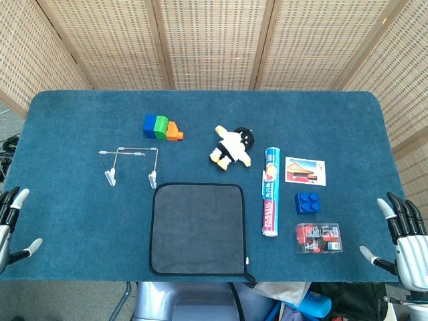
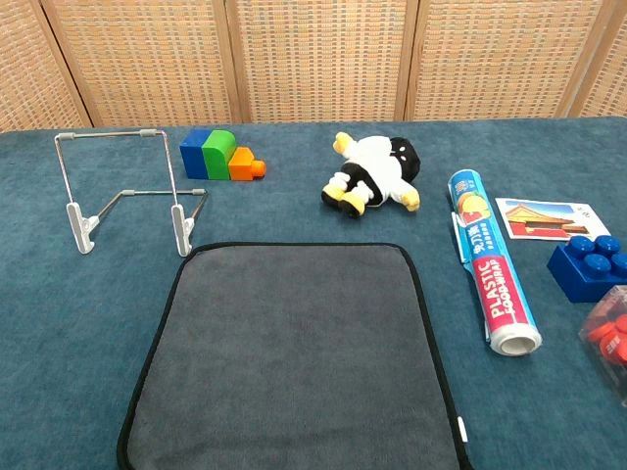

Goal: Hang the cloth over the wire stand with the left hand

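Flat beside the wire stand [image 1: 128, 164] lies the cloth [image 1: 198, 229], untouched; farther off, a clear box [image 1: 319, 237] holds red pieces. Left hand [image 1: 12, 224] and right hand [image 1: 403, 239] hold nothing, fingers spread.

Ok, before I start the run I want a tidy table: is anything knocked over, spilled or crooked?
Nothing stands out. The cloth lies flat and square, the wire stand is upright behind its left corner, and the plush toy simply lies on the table. Both hands, left and right, rest open at the table's edges.
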You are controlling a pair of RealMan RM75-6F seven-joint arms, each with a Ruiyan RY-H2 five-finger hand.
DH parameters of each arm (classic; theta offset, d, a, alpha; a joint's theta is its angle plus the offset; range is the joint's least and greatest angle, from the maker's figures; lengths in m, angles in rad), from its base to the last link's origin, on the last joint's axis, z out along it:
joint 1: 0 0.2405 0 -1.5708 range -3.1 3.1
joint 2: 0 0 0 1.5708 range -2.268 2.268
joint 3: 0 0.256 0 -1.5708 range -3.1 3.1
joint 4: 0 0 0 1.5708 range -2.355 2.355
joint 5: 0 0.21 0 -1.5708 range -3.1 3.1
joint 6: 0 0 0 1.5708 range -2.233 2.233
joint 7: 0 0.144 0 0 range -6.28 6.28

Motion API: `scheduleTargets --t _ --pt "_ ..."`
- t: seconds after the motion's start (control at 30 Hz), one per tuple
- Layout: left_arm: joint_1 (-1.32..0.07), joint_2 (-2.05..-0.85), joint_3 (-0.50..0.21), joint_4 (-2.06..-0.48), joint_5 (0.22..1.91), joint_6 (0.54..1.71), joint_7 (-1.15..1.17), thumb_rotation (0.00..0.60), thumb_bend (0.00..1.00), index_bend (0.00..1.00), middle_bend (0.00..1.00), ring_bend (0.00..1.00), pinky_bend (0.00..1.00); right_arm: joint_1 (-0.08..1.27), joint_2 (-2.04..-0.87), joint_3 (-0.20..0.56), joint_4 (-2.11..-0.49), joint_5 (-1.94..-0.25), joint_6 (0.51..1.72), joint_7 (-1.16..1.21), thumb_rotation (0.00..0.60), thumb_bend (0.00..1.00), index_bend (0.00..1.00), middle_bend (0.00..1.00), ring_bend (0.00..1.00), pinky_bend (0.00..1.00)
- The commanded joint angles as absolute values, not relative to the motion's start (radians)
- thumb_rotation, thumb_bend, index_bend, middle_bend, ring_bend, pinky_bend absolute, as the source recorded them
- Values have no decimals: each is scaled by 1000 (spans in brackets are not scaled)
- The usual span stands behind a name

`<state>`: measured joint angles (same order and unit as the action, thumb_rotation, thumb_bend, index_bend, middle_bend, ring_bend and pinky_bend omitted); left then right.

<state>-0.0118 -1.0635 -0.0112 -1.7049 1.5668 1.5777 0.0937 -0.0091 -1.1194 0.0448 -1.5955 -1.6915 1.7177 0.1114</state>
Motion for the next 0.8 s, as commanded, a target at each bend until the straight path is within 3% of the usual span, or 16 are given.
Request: scheduleTargets --t 0.03,0.47,0.7,0.8 --pt "-11 -1064 -10 -1704 1567 1577 94 600 200 0 0 0 0 -10 -1119 44 -1596 -1691 1718 110 600 0 7 0 0 0" --pt "-33 -1089 -18 -1673 1587 1563 114 600 222 0 0 0 0 -13 -1115 47 -1601 -1681 1716 113 600 0 8 0 0 0" --pt "-196 -1229 -15 -1392 1788 1474 52 600 239 1 0 0 0 -10 -1114 55 -1608 -1660 1705 106 600 0 7 0 0 0" --pt "-273 -1300 13 -1247 1899 1453 0 600 244 103 0 0 0 -8 -1114 58 -1610 -1652 1697 100 600 0 7 0 0 0"
